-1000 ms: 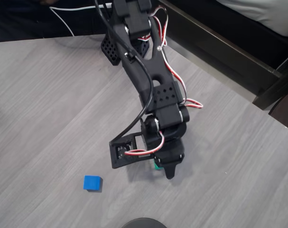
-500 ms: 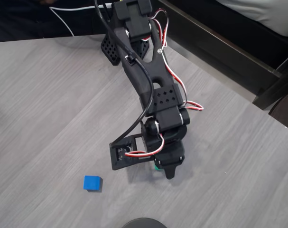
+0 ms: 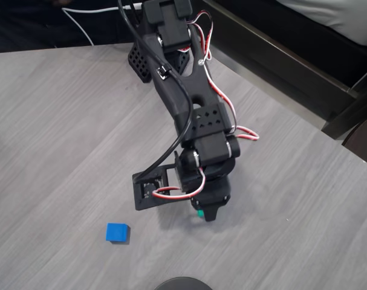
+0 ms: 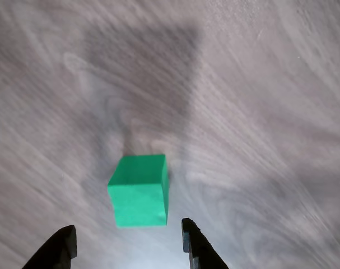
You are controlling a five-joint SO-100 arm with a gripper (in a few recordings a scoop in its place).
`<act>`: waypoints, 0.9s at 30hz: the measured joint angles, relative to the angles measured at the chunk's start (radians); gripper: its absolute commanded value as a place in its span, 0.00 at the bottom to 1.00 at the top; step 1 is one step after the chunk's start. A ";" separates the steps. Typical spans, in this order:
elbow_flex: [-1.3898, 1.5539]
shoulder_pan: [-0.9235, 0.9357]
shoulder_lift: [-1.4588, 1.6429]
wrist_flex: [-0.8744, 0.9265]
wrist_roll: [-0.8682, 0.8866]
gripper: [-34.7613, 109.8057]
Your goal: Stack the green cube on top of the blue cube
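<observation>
In the wrist view the green cube lies on the grey wood-grain table just beyond my fingertips, a little nearer the right finger than the left. My gripper is open, and neither black fingertip touches the cube. From overhead, only a sliver of the green cube peeks out under the gripper, which points down at the table. The blue cube sits alone on the table to the gripper's lower left.
The black arm reaches down from its base at the top of the overhead view. A dark bench or frame runs along the table's upper right edge. A dark round object pokes in at the bottom edge.
The arm has turned slightly, its wrist camera bracket swinging to the left and up. The green sliver stays under the gripper. The blue cube has not moved.
</observation>
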 measured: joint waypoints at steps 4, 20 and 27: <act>0.000 -0.005 -0.034 -0.021 0.000 0.44; -0.089 0.015 -0.163 -0.012 0.006 0.24; -0.181 0.196 0.002 0.074 0.000 0.24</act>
